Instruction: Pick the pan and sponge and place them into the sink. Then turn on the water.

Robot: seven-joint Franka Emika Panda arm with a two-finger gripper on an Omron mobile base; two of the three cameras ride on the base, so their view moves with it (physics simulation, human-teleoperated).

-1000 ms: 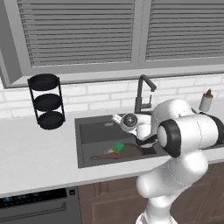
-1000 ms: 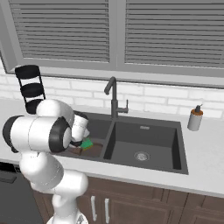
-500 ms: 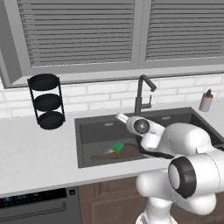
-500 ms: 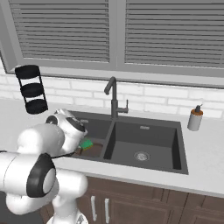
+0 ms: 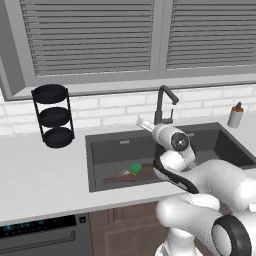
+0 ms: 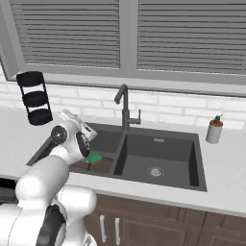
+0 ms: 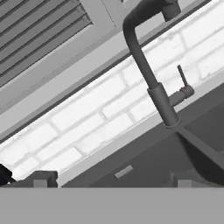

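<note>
With the pan [image 5: 142,174] and sponge [image 5: 135,168] lying in the sink [image 5: 102,150] outside the hand view, the wide-open, empty gripper [image 7: 109,179] could overshoot the thin faucet lever [image 7: 182,78] upper right.

A pale grey counter [image 5: 40,175] runs under the white brick wall. Set into it is a dark grey double-bowl sink [image 6: 158,144] with a dark gooseneck faucet [image 6: 124,108] at its back rim. A black three-tier round rack [image 5: 52,116] stands at the left, a soap dispenser bottle [image 6: 214,129] at the right.
</note>
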